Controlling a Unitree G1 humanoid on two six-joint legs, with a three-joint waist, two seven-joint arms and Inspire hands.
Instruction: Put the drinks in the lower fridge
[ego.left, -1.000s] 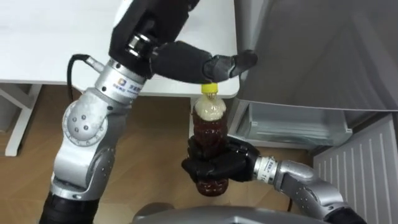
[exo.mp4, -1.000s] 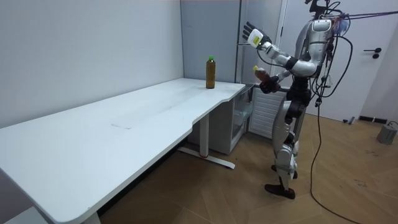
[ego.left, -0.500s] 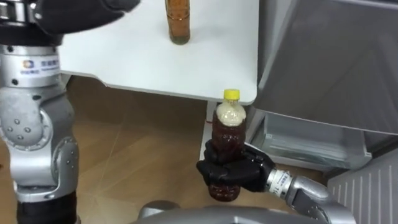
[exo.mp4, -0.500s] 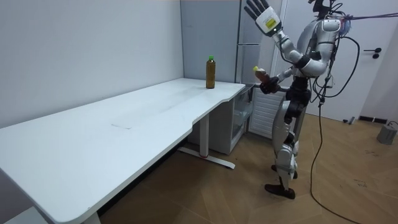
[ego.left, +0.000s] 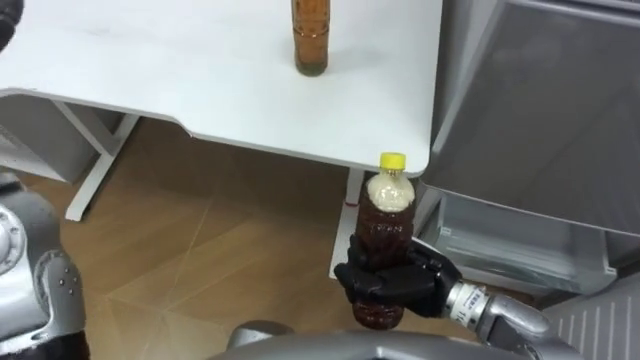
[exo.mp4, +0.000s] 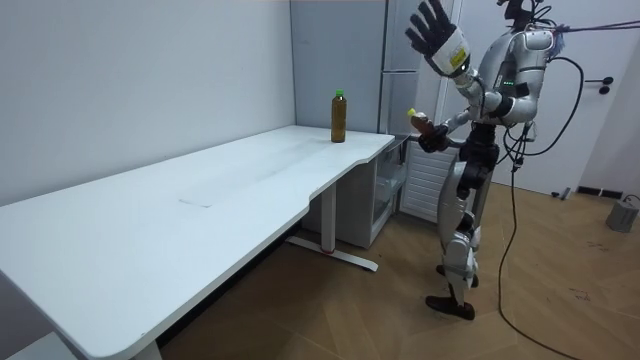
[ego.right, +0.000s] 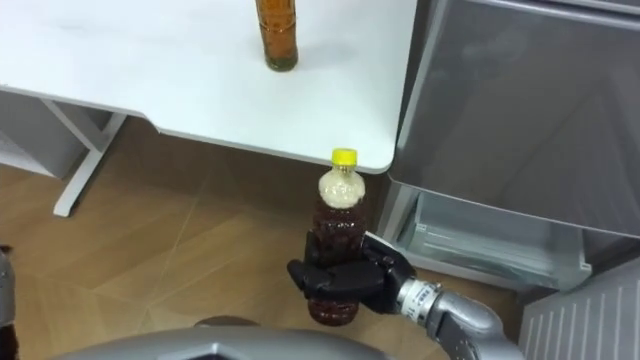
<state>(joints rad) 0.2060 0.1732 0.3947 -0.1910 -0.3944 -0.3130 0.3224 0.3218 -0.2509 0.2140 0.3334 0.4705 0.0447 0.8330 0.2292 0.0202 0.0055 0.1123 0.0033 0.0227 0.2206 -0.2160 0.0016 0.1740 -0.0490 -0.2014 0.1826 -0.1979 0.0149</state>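
Lifting away from above the bottle (ego.left: 388, 208), the left hand (exo.mp4: 437, 27) now stands overhead (fingers spread). Right hand (ego.left: 397, 283) stays clenched round that bottle, upright off the tabletop (ego.left: 200, 90) corner, facing the open lower fridge (ego.left: 510, 240). Path judged clear for loading.

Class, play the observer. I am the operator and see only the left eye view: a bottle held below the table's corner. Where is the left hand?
Observer: The left hand is raised high beside the head, fingers spread, holding nothing.
Operator: The table bottle has its top cut off for me. Its cap?
Observer: The table bottle has a green cap.
Operator: My right hand grips the yellow-capped bottle. Where does the robot stand?
Observer: Upright at the far end of the table, in front of the fridge.
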